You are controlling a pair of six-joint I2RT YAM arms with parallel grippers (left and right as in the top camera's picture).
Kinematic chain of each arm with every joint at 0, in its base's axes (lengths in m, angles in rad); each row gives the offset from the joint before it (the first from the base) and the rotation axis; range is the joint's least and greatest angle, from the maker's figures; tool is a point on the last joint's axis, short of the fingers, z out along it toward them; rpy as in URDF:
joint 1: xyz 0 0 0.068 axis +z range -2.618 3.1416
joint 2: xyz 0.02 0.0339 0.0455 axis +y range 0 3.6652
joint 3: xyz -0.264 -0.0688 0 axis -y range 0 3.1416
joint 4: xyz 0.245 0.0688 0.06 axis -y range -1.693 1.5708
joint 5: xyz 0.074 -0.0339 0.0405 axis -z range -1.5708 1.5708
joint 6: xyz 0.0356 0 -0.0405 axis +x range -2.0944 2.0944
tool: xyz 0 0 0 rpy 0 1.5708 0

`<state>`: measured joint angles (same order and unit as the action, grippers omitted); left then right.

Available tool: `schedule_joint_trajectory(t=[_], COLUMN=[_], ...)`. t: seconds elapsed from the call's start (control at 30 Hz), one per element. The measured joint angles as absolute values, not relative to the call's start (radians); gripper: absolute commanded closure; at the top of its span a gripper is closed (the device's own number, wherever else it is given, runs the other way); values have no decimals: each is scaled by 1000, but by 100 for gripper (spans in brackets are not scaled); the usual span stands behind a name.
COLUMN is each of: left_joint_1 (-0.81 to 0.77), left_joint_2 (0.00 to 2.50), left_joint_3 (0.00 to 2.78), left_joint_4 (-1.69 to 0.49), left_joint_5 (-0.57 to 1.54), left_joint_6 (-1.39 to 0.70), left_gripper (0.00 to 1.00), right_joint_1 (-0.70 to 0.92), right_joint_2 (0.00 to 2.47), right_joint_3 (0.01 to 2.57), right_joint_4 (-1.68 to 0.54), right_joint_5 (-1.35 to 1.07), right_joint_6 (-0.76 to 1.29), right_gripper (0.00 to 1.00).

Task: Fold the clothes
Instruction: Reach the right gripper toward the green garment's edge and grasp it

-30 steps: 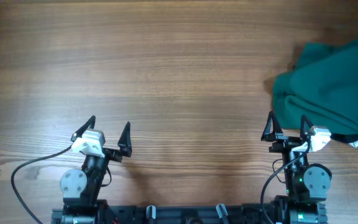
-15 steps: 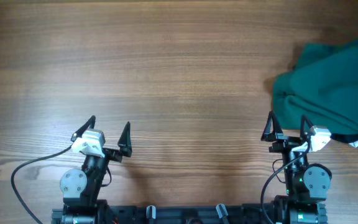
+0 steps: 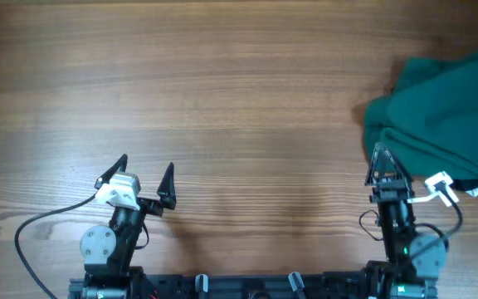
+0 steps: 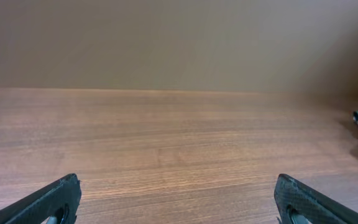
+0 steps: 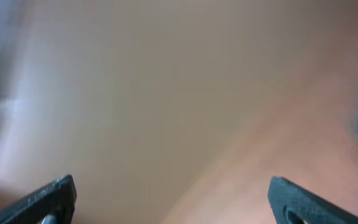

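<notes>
At the right edge of the overhead frame, the green garment [image 3: 442,108] lies in a rumpled heap on the wooden table [image 3: 222,83]. Part of it runs out of view, so its full shape cannot be told. Nothing about it is folded yet; the task looks to be at its very start.

Low in the frame, just below the heap's lower left corner, the right gripper [image 3: 385,162] sits turned on its side, so that from above its two fingers nearly line up. Its own wrist view, badly blurred, shows both fingers far apart at the lower corners with nothing between them: the claw is released and empty. The tilt and the nearness suggest this arm is lining up to take the closest edge of the fabric. It is not touching the cloth.

Toward the lower left, the left gripper [image 3: 146,164] is well apart from the garment, its fingers spread wide and empty over bare wood. A black cable [image 3: 27,237] loops beside its base. Its wrist view catches only a sliver of green at the far right. Parked there, it leaves the centre of the table free, which is likely where the garment must be dragged and spread flat before any fold.
</notes>
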<state>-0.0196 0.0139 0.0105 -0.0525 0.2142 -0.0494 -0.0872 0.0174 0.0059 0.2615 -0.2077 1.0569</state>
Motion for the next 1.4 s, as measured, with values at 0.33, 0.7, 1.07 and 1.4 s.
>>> schedule_joint_trajectory(t=[0.33, 0.7, 1.07, 1.4], left_joint_1=[-20, -20, -20, -20], left_joint_2=[14, 14, 14, 14], left_joint_3=[10, 10, 10, 10], left_joint_4=[-52, -53, -53, -53], left_joint_5=[214, 214, 214, 214], left_joint_6=[-49, -49, -49, -49], left_gripper=[0, 0, 0, 0], right_joint_1=[-88, -89, -63, 76], right_joint_2=[113, 967, 1535, 1543], right_joint_3=[148, 707, 926, 927], right_joint_4=[253, -303, -602, -527], right_joint_5=[-366, -381, -229, 110], right_joint_6=[746, 316, 176, 120], right_gripper=[0, 0, 0, 0])
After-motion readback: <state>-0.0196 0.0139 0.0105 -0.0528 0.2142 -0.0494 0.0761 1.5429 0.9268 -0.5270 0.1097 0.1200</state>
